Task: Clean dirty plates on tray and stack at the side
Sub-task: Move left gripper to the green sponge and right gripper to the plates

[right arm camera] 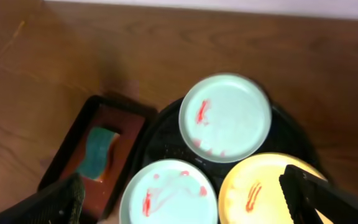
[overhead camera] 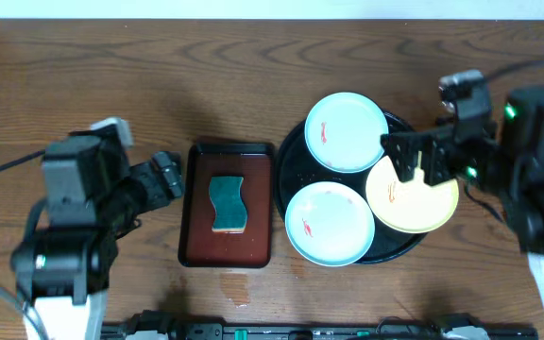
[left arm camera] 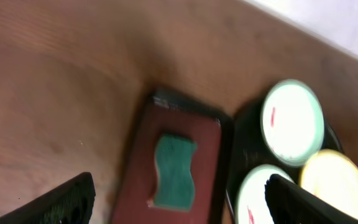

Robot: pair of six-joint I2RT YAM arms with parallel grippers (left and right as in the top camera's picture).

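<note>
On the wooden counter (overhead camera: pixel 111 76), right of centre, a round black tray (overhead camera: pixel 294 172) is set, with three plates carried on it.
- Mint plate (overhead camera: pixel 346 132): at 12 o'clock on the tray, marked with red smears.
- Second mint plate (overhead camera: pixel 330 223): at 7 o'clock, likewise smeared.
- Yellow plate (overhead camera: pixel 418 203): at 4 o'clock, red-streaked. Its 12 o'clock edge is overlapped by the right pincer (overhead camera: pixel 406 156), which is spread with nothing pinched. There is no contact with the plate.
- Rectangular red-brown tray (overhead camera: pixel 196 208): just beside the black tray at 9 o'clock, with a green sponge (overhead camera: pixel 227 204) laid at its centre.
- Left pincer (overhead camera: pixel 168 176): at 9 o'clock of the red-brown tray, spread wide, nothing held.
</note>
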